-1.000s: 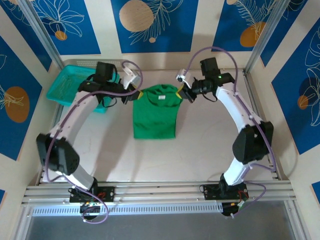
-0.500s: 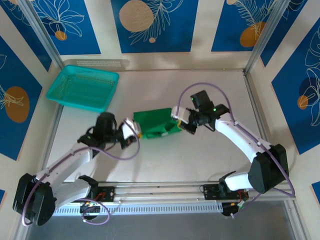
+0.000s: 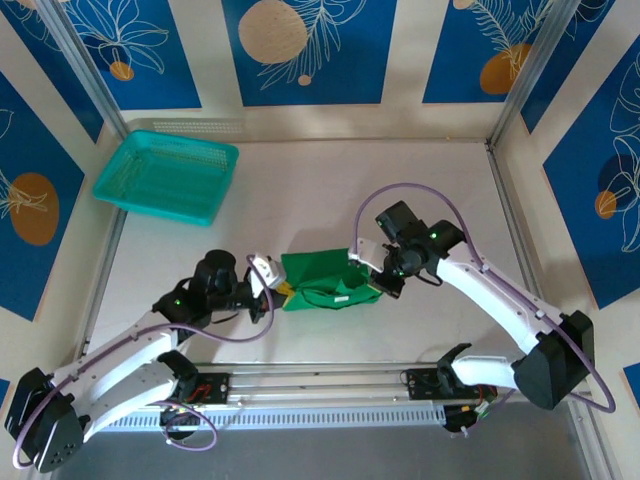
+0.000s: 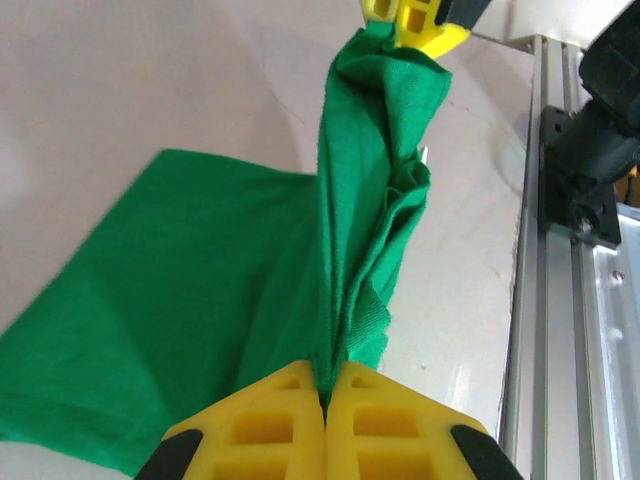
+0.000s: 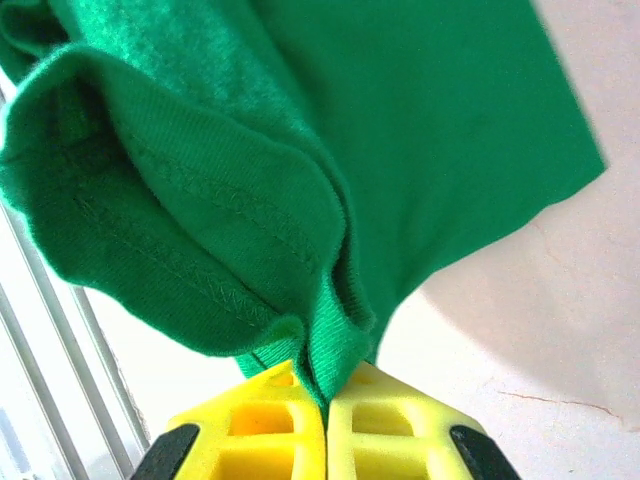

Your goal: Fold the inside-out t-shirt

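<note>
The bright green inside-out t-shirt (image 3: 322, 279) lies doubled over on the table near its front edge, its near edge held up between the two grippers. My left gripper (image 3: 279, 287) is shut on the shirt's left end; its yellow fingers (image 4: 265, 425) pinch a bunched ridge of the green t-shirt (image 4: 200, 300). My right gripper (image 3: 368, 278) is shut on the right end, where a ribbed hem of the t-shirt (image 5: 300, 170) runs between the yellow fingers (image 5: 385, 425). The right gripper's yellow tip (image 4: 412, 20) shows at the far end of the ridge.
A teal mesh basket (image 3: 165, 177) sits at the back left of the table. The aluminium front rail (image 3: 320, 378) runs just behind the arm bases, close to the shirt's near edge (image 4: 555, 300). Metal frame posts stand at the back corners.
Both grippers have pulled the shirt's top edge from the back of the table down to the front, doubling it over. Over the last half second they moved a little nearer the front rail.
</note>
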Tool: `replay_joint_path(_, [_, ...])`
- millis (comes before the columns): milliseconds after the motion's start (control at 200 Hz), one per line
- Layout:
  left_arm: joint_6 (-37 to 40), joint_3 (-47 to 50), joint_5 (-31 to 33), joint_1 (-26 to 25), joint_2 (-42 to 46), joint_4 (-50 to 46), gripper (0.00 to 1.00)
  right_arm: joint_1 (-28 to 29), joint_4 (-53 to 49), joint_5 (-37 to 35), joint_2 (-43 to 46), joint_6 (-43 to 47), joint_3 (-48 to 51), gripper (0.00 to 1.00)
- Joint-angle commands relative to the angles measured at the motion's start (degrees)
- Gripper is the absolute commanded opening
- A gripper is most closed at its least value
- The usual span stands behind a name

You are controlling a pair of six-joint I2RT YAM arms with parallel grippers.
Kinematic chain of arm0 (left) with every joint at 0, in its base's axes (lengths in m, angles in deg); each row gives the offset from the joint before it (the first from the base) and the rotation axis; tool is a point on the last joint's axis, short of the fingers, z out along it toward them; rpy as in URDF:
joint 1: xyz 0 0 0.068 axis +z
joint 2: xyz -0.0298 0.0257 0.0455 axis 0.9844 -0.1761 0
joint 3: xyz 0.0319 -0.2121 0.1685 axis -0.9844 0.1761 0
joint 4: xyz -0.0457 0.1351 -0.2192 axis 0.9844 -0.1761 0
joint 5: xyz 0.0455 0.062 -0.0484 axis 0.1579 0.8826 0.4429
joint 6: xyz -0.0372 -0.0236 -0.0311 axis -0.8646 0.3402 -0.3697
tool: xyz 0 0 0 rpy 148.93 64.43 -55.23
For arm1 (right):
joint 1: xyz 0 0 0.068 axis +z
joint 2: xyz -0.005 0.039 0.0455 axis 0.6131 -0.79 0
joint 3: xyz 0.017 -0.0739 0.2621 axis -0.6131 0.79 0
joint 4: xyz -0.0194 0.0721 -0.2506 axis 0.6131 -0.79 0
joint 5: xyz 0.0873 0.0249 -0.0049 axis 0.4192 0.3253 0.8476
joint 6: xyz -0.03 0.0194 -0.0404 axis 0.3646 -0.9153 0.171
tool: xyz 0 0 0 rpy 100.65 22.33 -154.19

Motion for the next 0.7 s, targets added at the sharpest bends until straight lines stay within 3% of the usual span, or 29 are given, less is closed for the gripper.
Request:
replay_joint_path(0, [-2.9, -6.6, 2.8, 1.7, -2.4, -3.0, 0.0, -3.7, 0.4, 5.7, -0.5, -1.6, -3.2, 0.0])
replay_joint_path(120, [-6.9, -11.4, -3.3, 7.1, -10.0, -4.6, 0.0, -7.4, 3.2, 9.2, -5.2, -0.7, -5.9, 0.0])
replay_joint_path(270, [-7.4, -18.3, -4.9, 10.9, -21.8, -6.3, 0.0, -11.8, 7.4, 13.8, -14.2, -1.8, -9.2, 0.0])
replay_joint_path(440, [-12.0, -22.9, -6.1, 14.6, -32.2, -2.1, 0.0, -13.6, 6.5, 11.0, -24.5, -2.5, -15.0, 0.0])
replay_joint_path(565, [-10.5, -28.1, -5.5, 16.1, -40.7, -5.5, 0.0, -15.0, 7.2, 7.2, -31.3, -4.3, -17.9, 0.0])
replay_joint_path(695, [-12.8, -29.5, -5.9, 17.7, -48.7, -3.4, 0.05, -16.3, 11.1, 10.9, -35.5, -6.0, -18.0, 0.02])
